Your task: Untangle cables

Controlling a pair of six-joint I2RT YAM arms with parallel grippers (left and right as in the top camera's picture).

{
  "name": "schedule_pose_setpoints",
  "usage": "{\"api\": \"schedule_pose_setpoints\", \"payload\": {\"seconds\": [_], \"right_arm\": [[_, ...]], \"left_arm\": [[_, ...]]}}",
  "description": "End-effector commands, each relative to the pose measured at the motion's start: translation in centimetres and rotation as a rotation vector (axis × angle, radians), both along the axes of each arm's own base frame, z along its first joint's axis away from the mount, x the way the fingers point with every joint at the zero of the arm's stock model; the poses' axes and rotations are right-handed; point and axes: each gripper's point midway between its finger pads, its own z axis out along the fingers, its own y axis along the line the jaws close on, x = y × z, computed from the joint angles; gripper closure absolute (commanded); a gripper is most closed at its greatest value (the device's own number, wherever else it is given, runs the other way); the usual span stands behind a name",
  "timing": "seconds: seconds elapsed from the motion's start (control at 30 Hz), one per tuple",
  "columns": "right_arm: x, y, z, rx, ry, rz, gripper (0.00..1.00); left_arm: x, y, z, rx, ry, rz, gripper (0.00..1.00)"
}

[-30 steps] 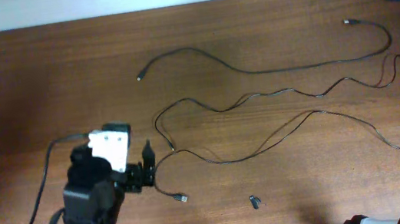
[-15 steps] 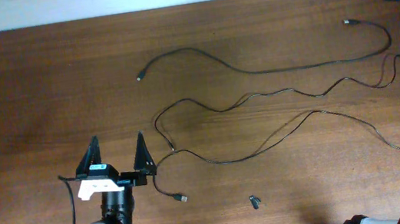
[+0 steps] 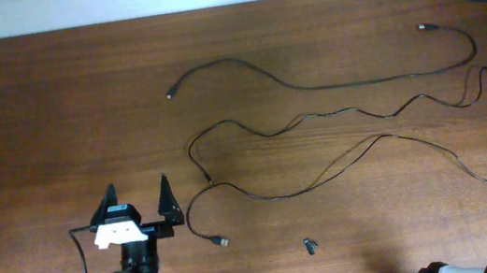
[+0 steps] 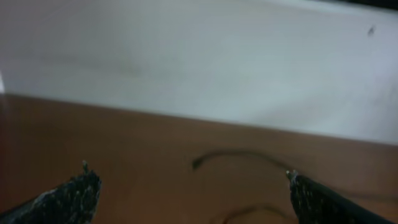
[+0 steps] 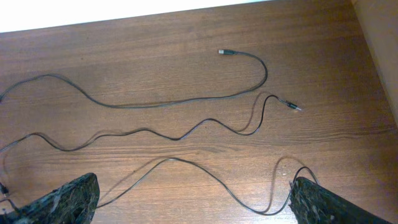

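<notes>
Left gripper [image 3: 136, 196] is easing back from the cables [image 3: 359, 83], its fingers spread wide and carrying nothing. You are now looking at three strands lying on the desk [image 3: 32, 108], the closest just right of that gripper and the others beyond it, apparently no longer crossing, so the untangling is looking nearly finished.

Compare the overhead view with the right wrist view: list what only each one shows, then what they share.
Only the overhead shows the left gripper, open and empty, beside the left end of the bottom cable, plus the small dark piece. Only the right wrist view clearly shows the right gripper's fingers spread wide with nothing between them. Both show the top cable, the middle cable and the bottom cable running in wavy lines across the wooden table.
</notes>
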Motion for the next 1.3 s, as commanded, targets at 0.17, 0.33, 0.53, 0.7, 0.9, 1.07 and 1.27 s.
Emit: {"api": "schedule_pose_setpoints", "payload": {"seconds": [0.17, 0.33, 0.53, 0.7, 0.9, 1.07, 1.27], "right_arm": [[0.07, 0.2, 0.16, -0.009, -0.005, 0.012, 0.01], [0.06, 0.2, 0.17, -0.009, -0.005, 0.012, 0.01], [0.06, 0.2, 0.17, -0.009, -0.005, 0.012, 0.01], [0.06, 0.2, 0.17, -0.009, -0.005, 0.012, 0.01], [0.06, 0.2, 0.17, -0.009, -0.005, 0.012, 0.01], [0.06, 0.2, 0.17, -0.009, -0.005, 0.012, 0.01], [0.15, 0.15, 0.06, -0.007, -0.002, 0.012, 0.01]], "left_arm": [[-0.09, -0.46, -3.24, 0.095, 0.124, -0.031, 0.01], [-0.09, -0.45, -3.25, 0.16, 0.123, -0.032, 0.01], [-0.08, -0.46, -3.17, 0.224, 0.119, -0.034, 0.01], [-0.08, -0.46, -3.17, 0.223, 0.119, -0.034, 0.01], [-0.08, -0.46, -3.17, 0.223, 0.119, -0.034, 0.01], [-0.08, -0.46, -3.17, 0.223, 0.119, -0.034, 0.01], [-0.08, -0.45, -3.17, 0.223, 0.119, -0.033, 0.0]]}}
